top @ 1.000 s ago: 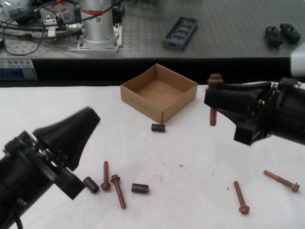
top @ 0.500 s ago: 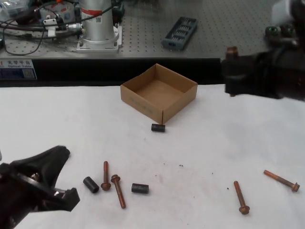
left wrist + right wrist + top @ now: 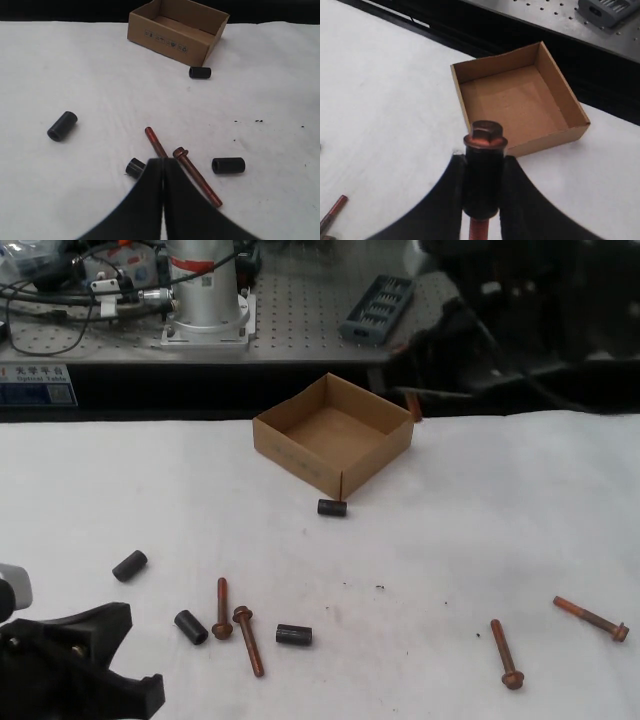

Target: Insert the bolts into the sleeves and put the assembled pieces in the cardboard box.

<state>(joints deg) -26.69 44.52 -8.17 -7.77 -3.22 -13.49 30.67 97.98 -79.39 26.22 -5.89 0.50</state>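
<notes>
1. Since 1 second ago the right arm has swung up and back from beside the cardboard box (image 3: 300,455) to behind its far-right corner. The left arm has pulled back to the near-left corner of the white cloth (image 3: 450,540), uncovering a lone sleeve (image 3: 130,565).
2. The right gripper (image 3: 483,166) is narrowly open and clamped on a black sleeve (image 3: 482,182) with a bolt (image 3: 485,136) through it, held off the cloth near the box.
3. The left gripper (image 3: 163,167) has its fingers pressed together, holding nothing, over the cloth by 2 bolts.
4. The box stands open side up at the cloth's far edge.
5. The held bolt's long axis runs across the fingers. Its head sticks out on one side of the fingers, and its shank leaves the sleeve's other end.
6. 4 loose bolts (image 3: 248,640) lie flat: 2 near the left, 2 at the right.
7. 3 more loose sleeves (image 3: 294,635) lie on their sides, 1 just before the box.
</notes>
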